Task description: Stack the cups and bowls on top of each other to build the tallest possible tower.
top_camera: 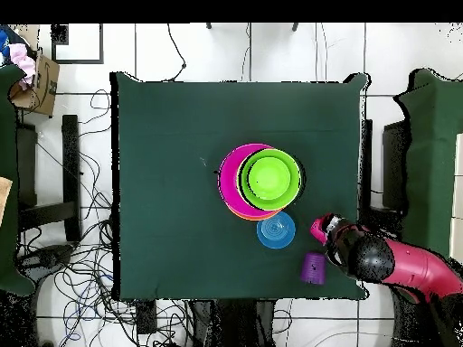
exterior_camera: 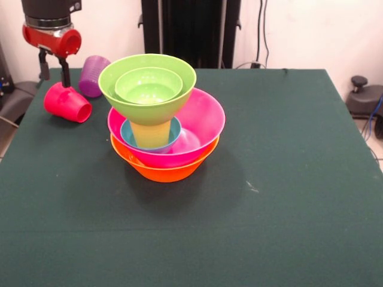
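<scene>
Front view: the tower (exterior_camera: 164, 119) is seen just left of the middle of the green table (exterior_camera: 269, 179), built from the orange bowl (exterior_camera: 164, 170) at the bottom, the pink bowl (exterior_camera: 203, 122) nested in it, a blue bowl (exterior_camera: 128, 133) inside that, the yellow cup (exterior_camera: 149, 134) standing on it, and the medium green bowl (exterior_camera: 114, 81) carried on the cup with the small green bowl (exterior_camera: 148, 85) nested inside. The gripper (exterior_camera: 54, 75) is placed at the far left corner, its dark fingers (exterior_camera: 63, 75) set at the red cup (exterior_camera: 67, 103), which lies tilted on its side; the fingers are judged open, not closed on the red cup. The purple cup (exterior_camera: 93, 76) lies on its side just beside it. The step in hand is judged to be the fetching of the red cup; a lift well above the green rim would be called for, since the top bowls rest on a narrow cup and could be knocked over. Wide open cloth is left to the right and front. Overhead view: the gripper (top_camera: 324, 228) is found near the table's edge, the red cup (top_camera: 316, 228) showing at its tip, with the purple cup (top_camera: 313, 267) close to the same edge and a blue bowl (top_camera: 276, 229) seen just beside the tower (top_camera: 262, 181), between it and the arm. Little room is left at that corner, so a straight rise before any sideways travel is advised.
</scene>
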{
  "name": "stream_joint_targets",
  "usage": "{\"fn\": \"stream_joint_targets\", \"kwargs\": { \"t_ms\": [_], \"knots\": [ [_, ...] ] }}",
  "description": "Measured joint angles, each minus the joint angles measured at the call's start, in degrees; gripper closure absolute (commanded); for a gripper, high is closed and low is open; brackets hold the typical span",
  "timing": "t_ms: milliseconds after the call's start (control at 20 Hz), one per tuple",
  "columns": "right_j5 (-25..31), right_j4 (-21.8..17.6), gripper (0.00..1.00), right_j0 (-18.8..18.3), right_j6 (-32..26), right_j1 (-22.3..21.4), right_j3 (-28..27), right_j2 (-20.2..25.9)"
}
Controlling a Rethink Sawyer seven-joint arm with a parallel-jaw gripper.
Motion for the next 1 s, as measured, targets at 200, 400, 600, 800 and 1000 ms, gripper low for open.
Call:
{"fn": "stream_joint_targets", "kwargs": {
  "t_ms": [200, 400, 600, 800, 1000],
  "knots": [
    [0.0, 0.0, 0.00, 0.0, 0.0, -0.2, 0.0, 0.0],
    [0.0, 0.0, 0.00, 0.0, 0.0, -0.3, 0.0, 0.0],
    [0.0, 0.0, 0.00, 0.0, 0.0, -0.5, 0.0, 0.0],
    [0.0, -0.7, 0.00, 0.0, 0.0, -0.4, 0.0, 0.0],
    [0.0, -2.1, 0.00, 0.1, 0.0, -0.4, 0.0, -0.2]
  ]
}}
